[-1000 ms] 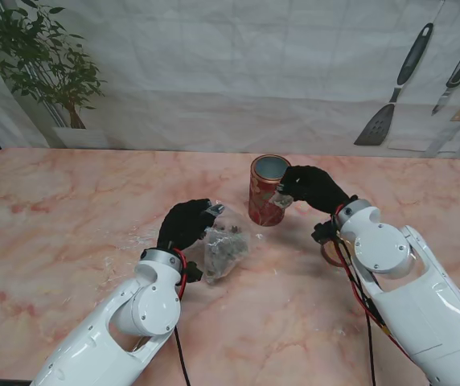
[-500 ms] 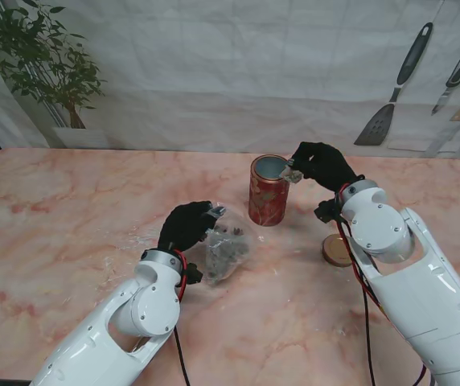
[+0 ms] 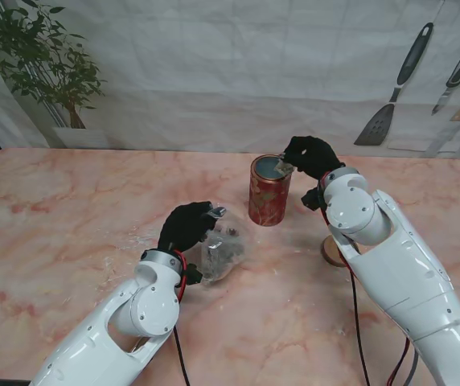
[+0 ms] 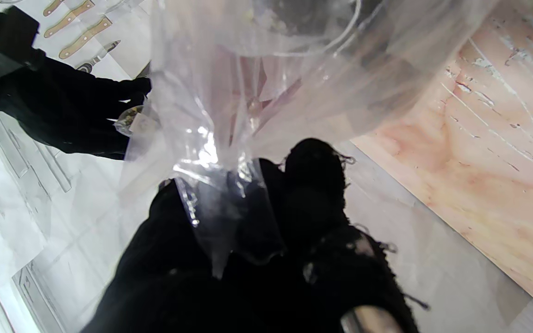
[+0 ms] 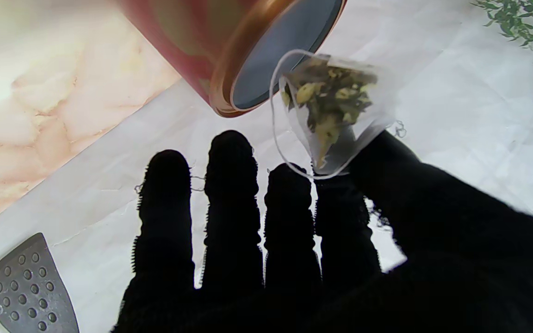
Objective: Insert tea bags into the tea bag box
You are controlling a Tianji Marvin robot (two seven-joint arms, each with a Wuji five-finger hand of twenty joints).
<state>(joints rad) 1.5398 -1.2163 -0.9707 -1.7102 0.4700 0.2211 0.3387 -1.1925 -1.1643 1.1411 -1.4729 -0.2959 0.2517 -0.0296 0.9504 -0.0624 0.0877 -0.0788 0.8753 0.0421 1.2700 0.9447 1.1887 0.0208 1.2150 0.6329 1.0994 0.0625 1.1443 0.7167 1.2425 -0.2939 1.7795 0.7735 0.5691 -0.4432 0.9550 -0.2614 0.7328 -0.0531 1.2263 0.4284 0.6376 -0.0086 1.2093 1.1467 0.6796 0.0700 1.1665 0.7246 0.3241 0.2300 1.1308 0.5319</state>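
Red-and-gold tin, the tea bag box (image 3: 269, 191), is standing upright and open-mouthed on the pink marble surface (image 3: 61, 217), roughly mid-table.

Right hand (image 3: 310, 155) is hovering at the far-right edge of the tin's rim, thumb and forefinger pinching one mesh tea bag (image 5: 333, 99) of greenish leaf; the other fingers (image 5: 229, 194) are lying straight. The bag is hanging just beside the rim, partly over the opening, so the tin's mouth is lying to the left of and slightly nearer than the hand. Judged: a small shift left and a release should be dropping it in; the rim is the only thing in the way.

Left hand (image 3: 185, 226) is gripping the neck of a clear plastic bag (image 3: 223, 249) holding further dark tea bags, resting on the surface near-left of the tin and apart from it.

Round lid (image 3: 332, 251) is lying behind the right forearm. Potted plant (image 3: 41, 68) and printed utensils (image 3: 395, 88) are lining the backdrop.
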